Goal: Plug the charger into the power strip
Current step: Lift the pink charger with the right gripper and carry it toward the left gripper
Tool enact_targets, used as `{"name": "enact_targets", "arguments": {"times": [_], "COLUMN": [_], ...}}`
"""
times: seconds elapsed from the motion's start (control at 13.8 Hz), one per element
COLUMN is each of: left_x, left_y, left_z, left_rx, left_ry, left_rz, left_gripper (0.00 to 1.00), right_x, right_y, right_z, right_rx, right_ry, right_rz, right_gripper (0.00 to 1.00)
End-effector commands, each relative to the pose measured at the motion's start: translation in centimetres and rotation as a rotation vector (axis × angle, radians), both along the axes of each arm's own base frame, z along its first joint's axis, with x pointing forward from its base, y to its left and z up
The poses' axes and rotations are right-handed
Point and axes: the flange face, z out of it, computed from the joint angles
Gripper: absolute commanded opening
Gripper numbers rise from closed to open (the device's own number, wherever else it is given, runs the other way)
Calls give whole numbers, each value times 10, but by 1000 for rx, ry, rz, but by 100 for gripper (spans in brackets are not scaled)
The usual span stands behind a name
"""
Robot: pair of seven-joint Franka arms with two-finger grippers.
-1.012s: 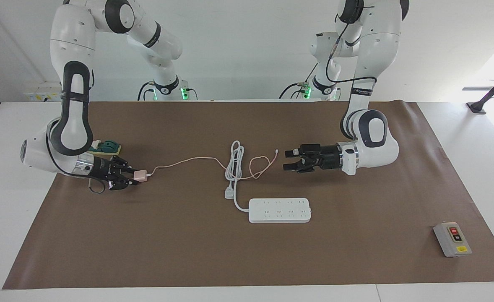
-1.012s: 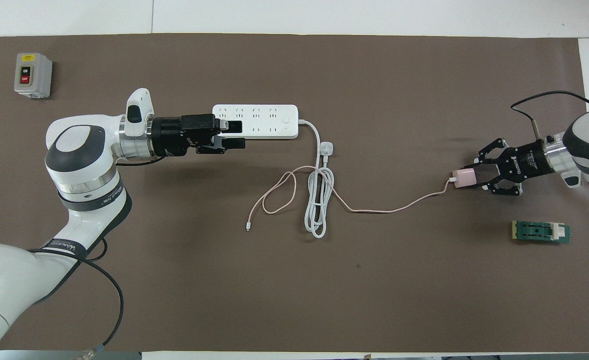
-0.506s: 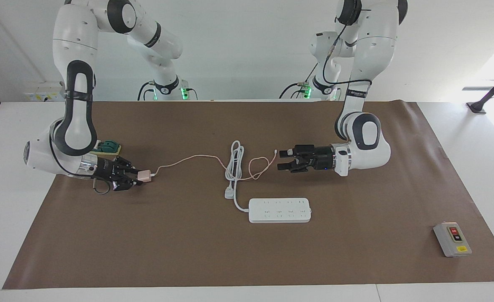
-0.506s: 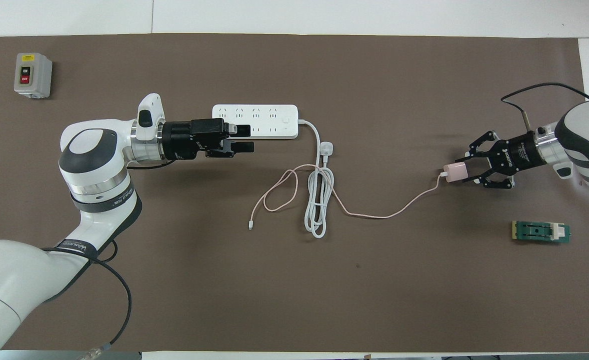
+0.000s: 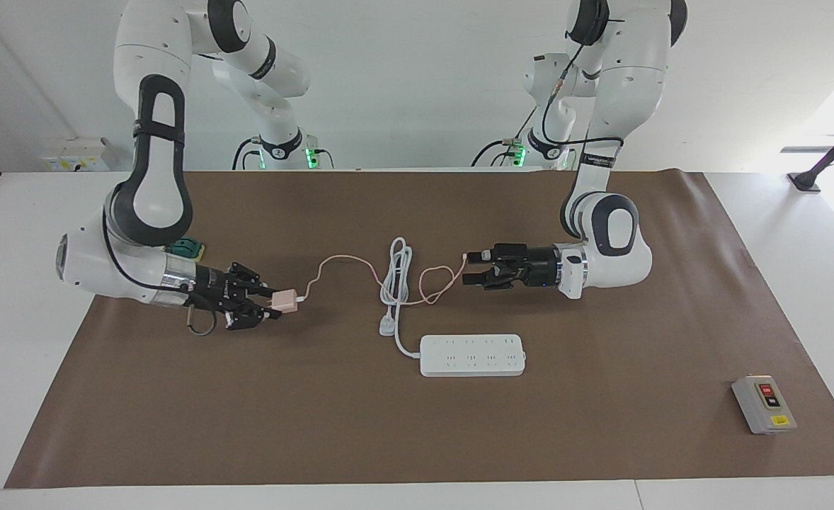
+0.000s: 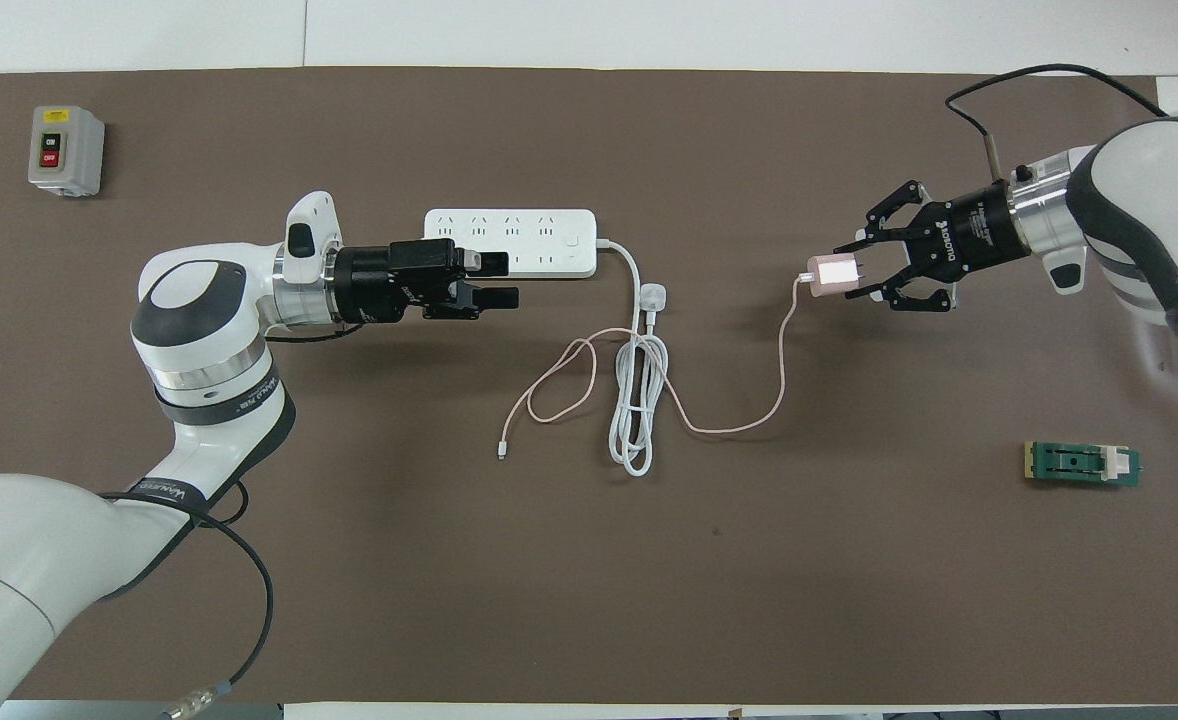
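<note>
While the right gripper (image 5: 270, 304) is clamped on the charger (image 5: 288, 301), it holds the pale pink cube in the air over the brown mat (image 5: 247, 411), toward the right arm's end of the table; in the overhead view the same gripper (image 6: 854, 275) shows its fingers (image 6: 879, 212) spread around the cube, with the charger (image 6: 829, 276) between them. The thin pink cable (image 6: 784, 345) hangs from the charger to the mat, crosses the coiled white cord (image 6: 634, 405) and ends in a loose loop with a small connector lying free. The power strip (image 5: 472, 355) lies flat near the middle of the mat, farther from the robots than the coiled cord, sockets facing up; its thick cord leaves the end toward the right arm, and the white plug (image 5: 387, 326) rests just beside that end. The left gripper (image 5: 475, 268) is raised near the power strip, fingers parted and holding nothing; in the overhead view it (image 6: 494, 280) covers the strip's end toward the left arm. A grey switch box (image 5: 763, 404) sits at the left arm's end of the mat; a green block (image 6: 1082, 464) lies at the right arm's end, nearer to the robots than the power strip.
</note>
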Motion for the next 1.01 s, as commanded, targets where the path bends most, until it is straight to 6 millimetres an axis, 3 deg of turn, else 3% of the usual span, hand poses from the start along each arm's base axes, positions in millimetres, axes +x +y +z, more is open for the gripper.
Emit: {"name": "enact_targets", "arguments": {"times": [0.0,0.22,0.43,0.72,0.87,0.94], "left_x": [-1,2,2,4,7,8], "left_y": [-2,-3,-3,4,8,10], "left_z": [0,3,5,4,3,1], "left_rx": [-27,-32,-29,-14,4,18], "left_ry": [-12,-15,-21,-56,-69,-97], "left_rz": [7,20,19,34,53,68], "left_gripper": [100,100,100,100,100,100], "right_x": [10,18,12,1,-1,-1], "right_y": [50,122,185,241,273,280], "right_z": [21,33,34,38,48,52], "right_rx": [21,30,1,-14,-5,-2], "right_ry": [15,19,25,9,-9,-6], "right_rz": [-47,-121,-150,-172,-165,-181], "right_gripper": [0,0,0,0,0,0]}}
